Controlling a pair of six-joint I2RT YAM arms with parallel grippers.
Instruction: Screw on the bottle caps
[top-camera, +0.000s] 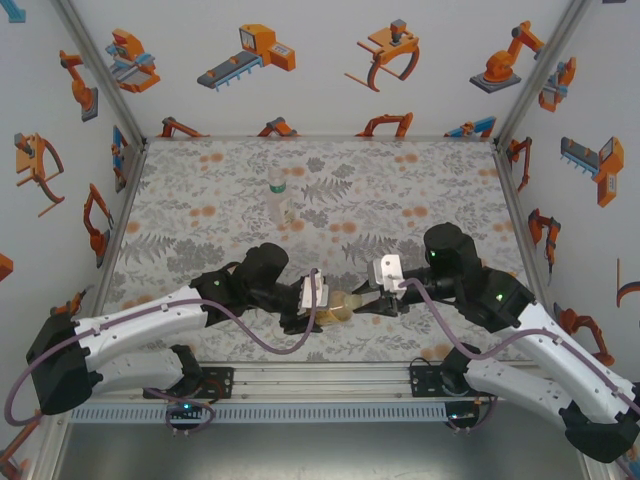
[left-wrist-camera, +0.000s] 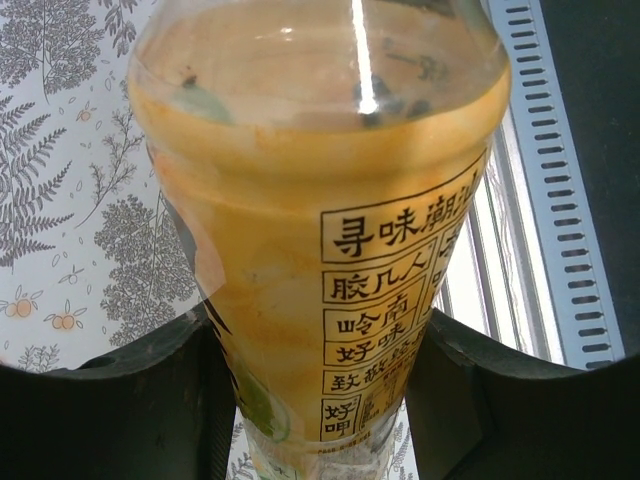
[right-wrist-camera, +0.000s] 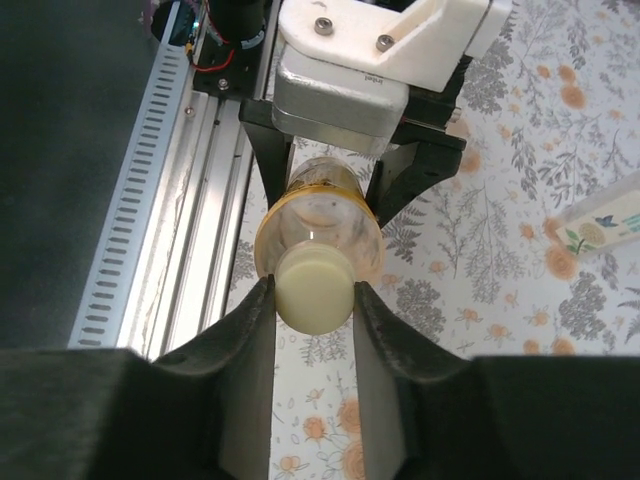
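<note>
Near lower centre, the left fingers (left-wrist-camera: 110, 420) clamp the amber bottle (top-camera: 340, 305) sideways; the right fingers (right-wrist-camera: 245, 350) pinch its pale cap (right-wrist-camera: 313, 290) along the same axis.

White walls close in three sides: the back wall (top-camera: 320, 90), the left wall (top-camera: 50, 200) and the right wall (top-camera: 590, 210), all printed with orange and grey-blue drawings of robot arms and claws; bare aluminium posts (top-camera: 100, 70) climb the two far corners; between the walls lies a mat (top-camera: 400, 190) of grey ferns and small orange flowers; along its near edge runs an aluminium rail (top-camera: 320, 378), with a slotted grey strip (top-camera: 320, 411) just beside it; the light is even and bright.
</note>
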